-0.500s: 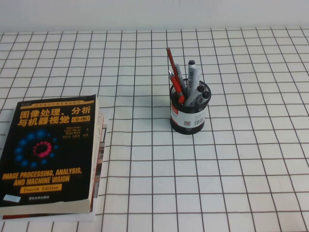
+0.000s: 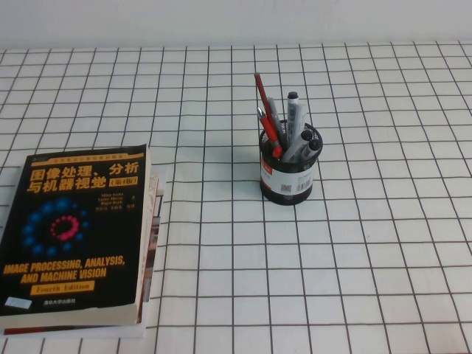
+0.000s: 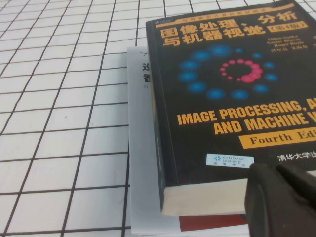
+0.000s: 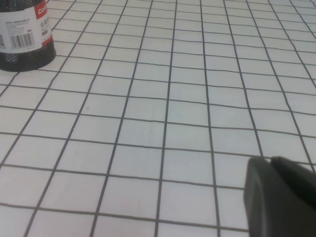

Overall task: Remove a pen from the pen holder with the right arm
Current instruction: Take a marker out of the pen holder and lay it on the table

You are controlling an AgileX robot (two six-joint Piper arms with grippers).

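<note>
Ahead of the closed right gripper (image 4: 272, 160), open checked cloth (image 4: 163, 123) reaches the pen holder (image 2: 287, 177), pens (image 2: 293, 118) upright, slightly leaning; the closed left gripper (image 3: 276, 169) hangs over the book (image 3: 222, 98) edge.

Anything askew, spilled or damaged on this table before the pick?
Nothing stands out. The pen holder stands upright, pens leaning inside. The books lie in a slightly uneven stack, undamaged. The left gripper hangs over the top book's corner; the right gripper, shut, hangs over bare tablecloth, apart from the holder.
</note>
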